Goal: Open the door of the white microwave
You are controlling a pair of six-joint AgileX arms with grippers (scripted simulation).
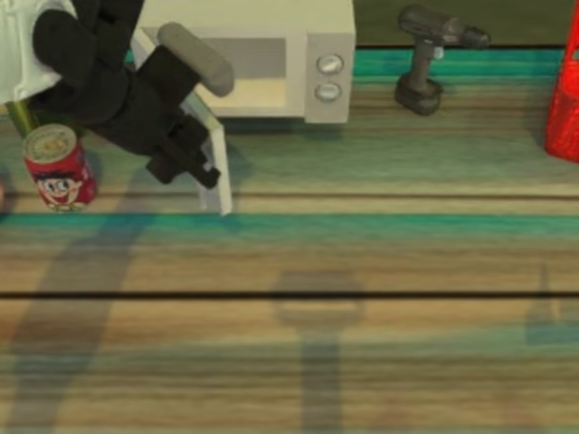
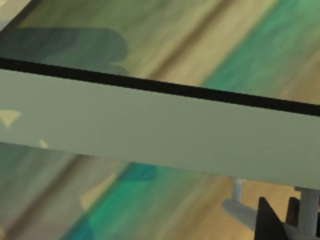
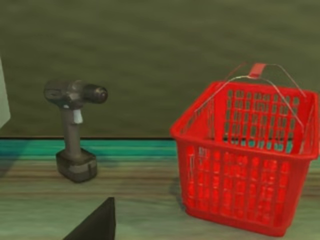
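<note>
Left gripper (image 1: 201, 172): reaching from the table's far left corner and sitting against the free edge of the door (image 1: 217, 167); whether its fingers are clamped on the panel or merely beside it cannot be told from the top view. In the left wrist view the panel's off-white edge face (image 2: 160, 132) is crossing the whole picture, with a dark finger tip (image 2: 270, 222) showing at one corner.
Door: standing swung out from the microwave, pointing toward the near side of the table, seen edge-on from above.
White microwave (image 1: 330, 36): sitting at the far edge of the table, left of centre; its pale cavity (image 1: 258, 77) is lying exposed, and two round silver-grey knobs (image 1: 328, 77) are sitting one above the other on its right front panel.
Right gripper: not showing in the top view; only a dark sliver (image 3: 97, 225) is appearing in the right wrist view, so its finger state cannot be told.
Red can (image 1: 59, 167): standing upright with a cartoon face on its label, just left of the left arm.
Cordless drill (image 1: 425, 59): standing upright on its battery base, right of the microwave.
Red basket (image 3: 245, 155): resting at the table's far right edge, handle raised.
Table (image 1: 362, 271): showing wood grain with teal streaks.
</note>
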